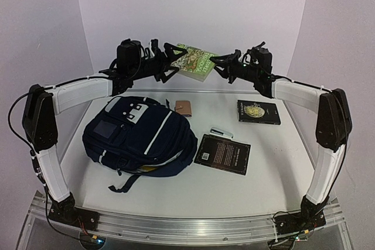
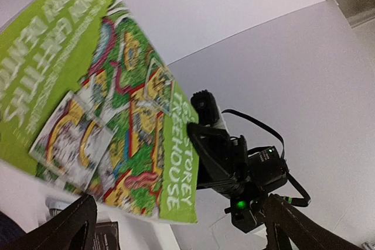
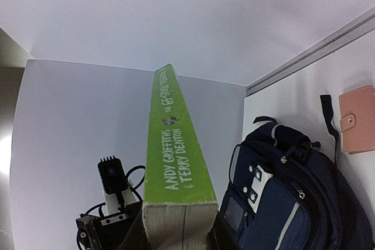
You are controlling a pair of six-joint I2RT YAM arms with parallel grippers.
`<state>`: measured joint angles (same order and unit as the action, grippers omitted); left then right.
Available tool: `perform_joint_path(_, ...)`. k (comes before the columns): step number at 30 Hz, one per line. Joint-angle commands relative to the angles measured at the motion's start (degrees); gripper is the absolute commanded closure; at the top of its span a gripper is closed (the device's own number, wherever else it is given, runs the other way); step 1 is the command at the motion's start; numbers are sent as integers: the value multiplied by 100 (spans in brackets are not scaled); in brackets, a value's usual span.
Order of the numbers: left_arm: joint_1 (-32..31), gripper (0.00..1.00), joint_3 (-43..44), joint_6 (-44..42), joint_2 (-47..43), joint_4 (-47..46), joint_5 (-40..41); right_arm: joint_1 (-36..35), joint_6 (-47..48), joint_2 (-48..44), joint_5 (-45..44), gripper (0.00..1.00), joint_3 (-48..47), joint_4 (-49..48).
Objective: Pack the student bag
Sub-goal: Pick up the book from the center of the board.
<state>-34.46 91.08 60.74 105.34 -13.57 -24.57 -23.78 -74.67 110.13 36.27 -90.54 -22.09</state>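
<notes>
Handover, judged | right jaws grasp green book (image 1: pixel 196 61) aloft at 12 o'clock, left jaws released beside it | left should clamp before right lets go | student bag (image 1: pixel 140 136) at 9 o'clock on worktop (image 1: pixel 275 156)

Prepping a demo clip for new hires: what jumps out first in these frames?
The green Treehouse paperback hangs in mid-air above the back of the table, clamped in the right gripper, with the left gripper wide open at its other end. Below, on the left, lies the navy student bag. To its right on the white table are a pink wallet, a near black book and a far black book.
</notes>
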Motion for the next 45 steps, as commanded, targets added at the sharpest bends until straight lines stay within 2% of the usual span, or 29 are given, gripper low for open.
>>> perform_joint_path(1, -18, 0, -651, 333, -622, -30, 478, 10, -17, -493, -58, 100, -457, -956)
perform_joint_path(6, -24, 0, -739, 371, -644, -85, 596, -20, -67, -504, -44, 100, -494, -1085)
perform_joint_path(14, -9, 0, -430, 465, -206, -1171, 427, -196, -120, -625, -33, 100, -272, -1109)
perform_joint_path(19, 50, 8, -481, 775, 1, -1824, 405, -311, -210, -737, -7, 100, -159, -1154)
perform_joint_path(22, 105, 24, -649, 942, 3, -2365, 433, -334, -255, -793, -21, 100, -23, -1154)
perform_joint_path(25, 118, 49, -769, 1026, -15, -2700, 422, -336, -293, -835, 21, 100, 76, -1155)
perform_joint_path(26, 122, 57, -803, 1023, -35, -2724, 404, -328, -310, -846, 48, 96, 112, -1150)
perform_joint_path(28, 143, 71, -862, 958, -114, -2636, 331, -281, -262, -892, 147, 78, 211, -1148)
perform_joint_path(29, 165, 80, -882, 888, -209, -2488, 280, -219, -185, -933, 274, 68, 277, -1148)
perform_joint_path(30, 200, 85, -894, 779, -299, -2330, 189, -152, -37, -971, 386, 52, 395, -1146)
perform_joint_path(31, 225, 91, -904, 676, -408, -2115, 73, -49, 130, -1040, 523, 43, 523, -1106)
perform_joint_path(33, 333, 97, -891, 471, -600, -1629, -251, 164, 472, -1207, 766, 26, 971, -945)
perform_joint_path(35, 475, 100, -772, 228, -746, -785, -707, 433, 755, -1384, 1056, 12, 1454, -833)
perform_joint_path(38, 571, 100, -19, -659, -780, 1386, -1412, 868, 1495, -1698, 1565, 6, 1918, -463)
perform_joint_path(40, 570, 100, 428, -1443, -689, 2486, -2056, 933, 2586, -1853, 1914, 5, 1792, 501)
perform_joint_path(42, 572, 100, 777, -1921, -586, 3399, -2561, 906, 3447, -2024, 2166, 3, 1657, 1383)
perform_joint_path(45, 551, 100, 1114, -2580, -415, 4319, -3379, 887, 3983, -2175, 2576, 3, 1766, 1929)
